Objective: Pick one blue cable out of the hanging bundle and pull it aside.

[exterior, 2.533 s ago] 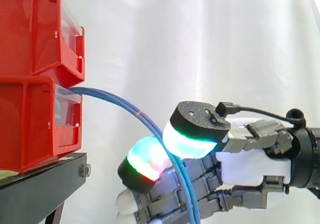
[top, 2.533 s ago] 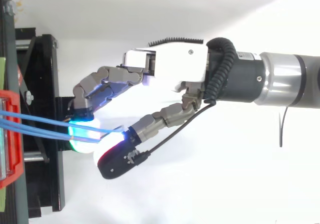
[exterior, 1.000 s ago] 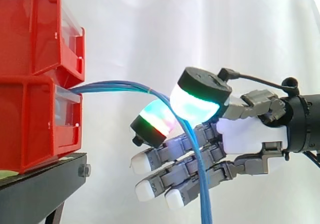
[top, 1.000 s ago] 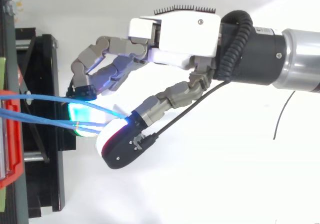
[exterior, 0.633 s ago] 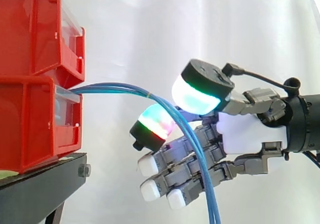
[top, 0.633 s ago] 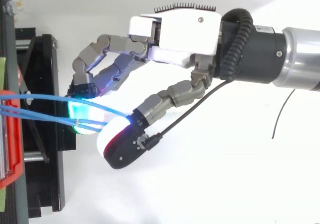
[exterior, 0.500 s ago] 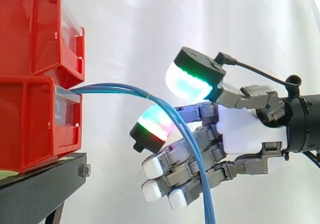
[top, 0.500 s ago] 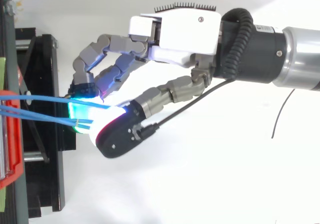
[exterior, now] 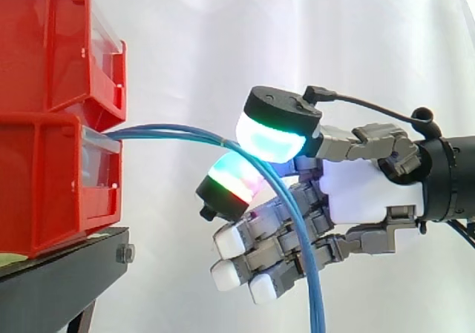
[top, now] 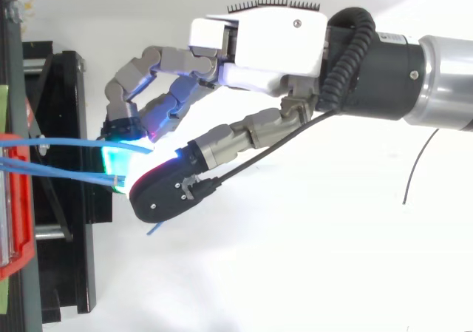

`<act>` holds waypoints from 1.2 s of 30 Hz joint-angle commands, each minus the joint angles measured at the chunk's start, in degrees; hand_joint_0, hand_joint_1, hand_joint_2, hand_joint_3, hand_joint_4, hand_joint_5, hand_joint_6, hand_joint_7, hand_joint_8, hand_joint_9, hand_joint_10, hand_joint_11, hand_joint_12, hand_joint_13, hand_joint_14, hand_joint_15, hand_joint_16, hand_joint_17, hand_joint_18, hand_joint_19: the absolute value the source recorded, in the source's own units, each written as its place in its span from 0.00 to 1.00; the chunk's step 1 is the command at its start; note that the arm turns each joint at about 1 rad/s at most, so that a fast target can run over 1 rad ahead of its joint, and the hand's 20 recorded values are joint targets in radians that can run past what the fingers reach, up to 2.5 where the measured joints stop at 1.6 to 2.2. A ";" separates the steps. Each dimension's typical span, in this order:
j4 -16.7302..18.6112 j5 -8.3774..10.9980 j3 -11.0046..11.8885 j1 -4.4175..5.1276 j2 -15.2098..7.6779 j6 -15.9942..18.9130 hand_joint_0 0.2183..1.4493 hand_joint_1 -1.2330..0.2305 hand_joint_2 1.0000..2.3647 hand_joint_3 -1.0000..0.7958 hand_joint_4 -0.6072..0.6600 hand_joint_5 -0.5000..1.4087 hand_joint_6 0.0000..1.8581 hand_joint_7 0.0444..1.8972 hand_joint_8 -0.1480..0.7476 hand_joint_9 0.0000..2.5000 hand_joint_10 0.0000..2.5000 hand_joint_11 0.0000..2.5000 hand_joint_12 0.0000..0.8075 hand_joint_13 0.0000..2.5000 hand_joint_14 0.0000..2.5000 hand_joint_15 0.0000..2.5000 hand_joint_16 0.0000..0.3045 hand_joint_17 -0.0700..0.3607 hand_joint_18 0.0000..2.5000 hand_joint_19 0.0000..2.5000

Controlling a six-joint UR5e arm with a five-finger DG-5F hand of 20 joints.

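Mid-frame, the hand point(exterior: 371, 192) pinches the blue cables point(exterior: 171, 132) between its thumb and a curled finger. They arc from the red bin point(exterior: 44, 177) at left, then drop to the lower edge.

At left, red bins point(exterior: 44, 118) with clear fronts sit on a black stand point(exterior: 52, 288); the blue cables point(exterior: 171, 131) cross a white curtain point(exterior: 223, 44). The hand point(exterior: 371, 192) is white-palmed and grey-fingered, one pad point(exterior: 271, 142) glowing cyan-green under a black cap, another point(exterior: 234, 181) banded green and red.
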 commanded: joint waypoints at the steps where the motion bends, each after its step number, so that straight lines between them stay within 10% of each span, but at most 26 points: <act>1: -0.24 -0.15 0.13 -0.10 0.02 -0.01 0.45 0.23 0.00 0.29 0.36 0.18 0.49 0.58 0.41 0.36 0.01 0.14 0.42 0.28 0.01 0.16 0.14 0.39 0.25 0.20; 11: -0.33 -0.15 0.13 -0.36 -0.06 -0.01 0.44 0.20 0.00 0.28 0.13 0.18 0.50 0.50 0.36 0.41 0.00 0.13 0.35 0.32 0.01 0.18 0.12 0.35 0.27 0.18; 25: -0.50 -0.15 0.13 -0.63 -0.06 -0.01 0.32 0.12 0.00 0.28 0.27 0.19 0.50 0.48 0.35 0.43 0.01 0.14 0.34 0.35 0.01 0.22 0.10 0.32 0.28 0.19; 36: -0.59 -0.15 0.13 -0.63 0.02 -0.01 0.21 0.50 0.00 0.28 0.34 0.20 0.47 0.48 0.43 0.47 0.00 0.14 0.41 0.37 0.01 0.23 0.14 0.39 0.28 0.22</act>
